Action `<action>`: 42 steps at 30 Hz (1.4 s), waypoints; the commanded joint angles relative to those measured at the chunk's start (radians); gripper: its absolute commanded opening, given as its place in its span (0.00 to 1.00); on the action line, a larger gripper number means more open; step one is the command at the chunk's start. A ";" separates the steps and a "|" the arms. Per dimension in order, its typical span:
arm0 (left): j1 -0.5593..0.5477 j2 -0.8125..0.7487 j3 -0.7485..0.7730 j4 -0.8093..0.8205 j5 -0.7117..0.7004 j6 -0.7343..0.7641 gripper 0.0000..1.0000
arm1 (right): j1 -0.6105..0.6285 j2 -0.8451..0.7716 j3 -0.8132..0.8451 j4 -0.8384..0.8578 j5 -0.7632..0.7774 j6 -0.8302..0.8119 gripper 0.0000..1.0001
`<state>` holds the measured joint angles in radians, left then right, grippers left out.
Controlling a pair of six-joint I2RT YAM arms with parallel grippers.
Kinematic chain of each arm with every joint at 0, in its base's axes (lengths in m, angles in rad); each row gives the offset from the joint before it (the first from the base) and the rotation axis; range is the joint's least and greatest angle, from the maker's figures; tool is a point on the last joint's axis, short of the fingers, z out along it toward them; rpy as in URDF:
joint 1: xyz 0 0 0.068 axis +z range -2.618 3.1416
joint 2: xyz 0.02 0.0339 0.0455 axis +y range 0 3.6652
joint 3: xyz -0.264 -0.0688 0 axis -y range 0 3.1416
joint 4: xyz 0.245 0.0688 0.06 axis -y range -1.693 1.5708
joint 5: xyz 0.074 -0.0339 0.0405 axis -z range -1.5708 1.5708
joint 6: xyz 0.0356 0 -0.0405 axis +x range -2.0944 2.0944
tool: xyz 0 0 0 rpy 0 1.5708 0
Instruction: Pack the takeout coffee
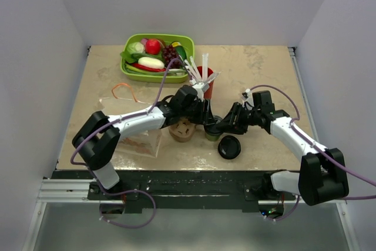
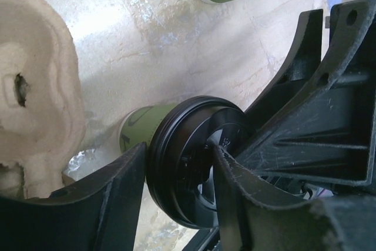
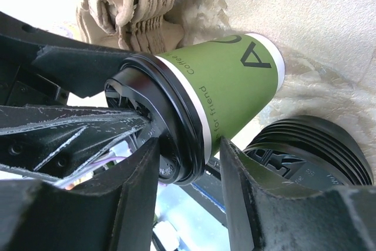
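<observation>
Two pairs, left fingers (image 2: 117, 198) and right fingers (image 3: 132, 198), straddle the takeout coffee (image 3: 229, 86), likely seating its lid (image 2: 188, 163); clamped or not, unclear.

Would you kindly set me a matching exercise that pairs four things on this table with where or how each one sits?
Things: 1 green cup; 2 loose black lid; 3 red cup; 4 green tray.
States: a holds white sticks; b filled with toy food; c lidded, between the left gripper and right gripper; d flat on the table, on no cup.
Pairs: 1-c; 2-d; 3-a; 4-b.
</observation>
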<state>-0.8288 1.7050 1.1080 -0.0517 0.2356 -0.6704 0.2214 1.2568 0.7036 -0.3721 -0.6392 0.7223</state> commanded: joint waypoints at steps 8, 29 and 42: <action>-0.015 -0.073 -0.097 0.021 0.034 -0.021 0.47 | 0.006 0.101 0.097 -0.033 0.141 -0.204 0.11; -0.013 -0.110 -0.076 0.053 0.004 -0.031 0.67 | 0.004 0.118 0.365 -0.145 0.289 -0.291 0.62; 0.025 -0.157 -0.039 -0.020 -0.050 0.017 0.93 | 0.032 -0.106 0.123 -0.127 0.239 -0.054 0.76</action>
<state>-0.8318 1.5780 1.0260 -0.0616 0.1978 -0.6846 0.2306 1.1954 0.9016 -0.5404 -0.3611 0.5617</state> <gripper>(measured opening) 0.922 0.761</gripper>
